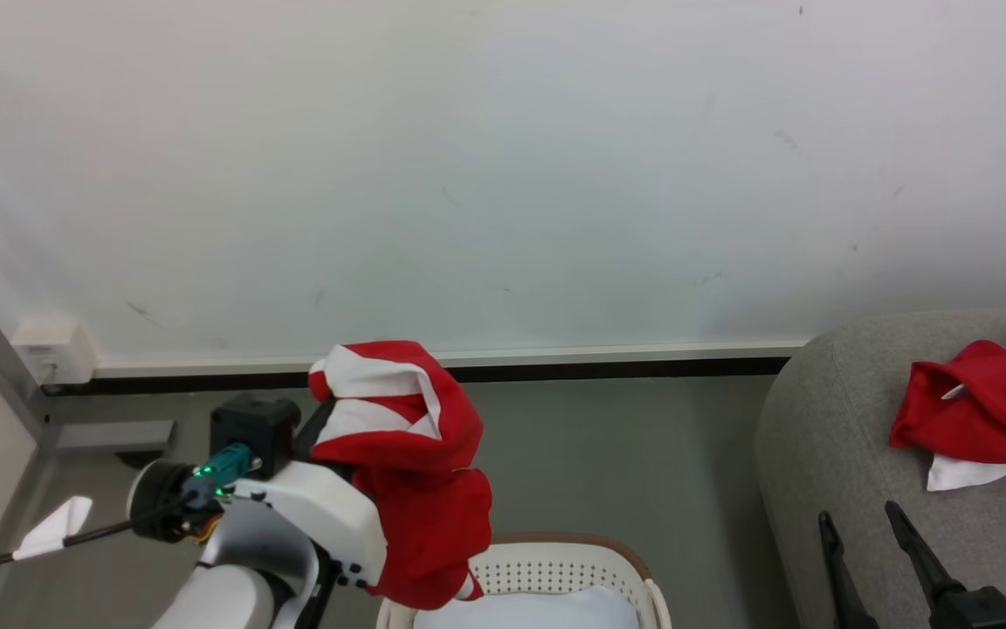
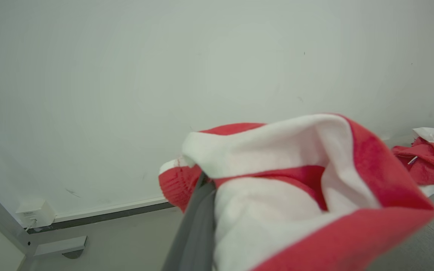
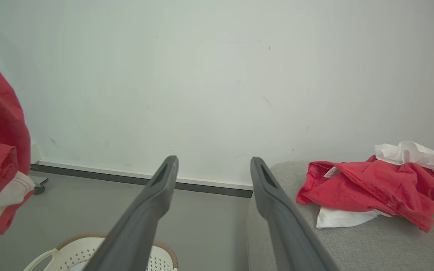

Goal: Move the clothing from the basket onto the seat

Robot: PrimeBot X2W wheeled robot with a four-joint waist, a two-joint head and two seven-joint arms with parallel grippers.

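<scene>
Because the red-and-white garment (image 1: 407,472) is soft, light and floppy, it droops in folds from the left claw (image 2: 201,180), clamped shut on a bunched white-trimmed fold, over the left rim of the basket (image 1: 555,559). Such a thick fold seems the surest hold. Another red garment (image 1: 979,411) lies near the back edge of the seat (image 1: 817,419). The right claw (image 1: 857,515) stands open, empty, by the seat's left edge.

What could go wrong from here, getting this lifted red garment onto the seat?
The red garment drapes over the left gripper, so it may cling there on release.
Its hanging end overlaps the basket rim in the head view and may catch it.
The open right gripper stands by the seat edge, where the cloth could snag.
</scene>
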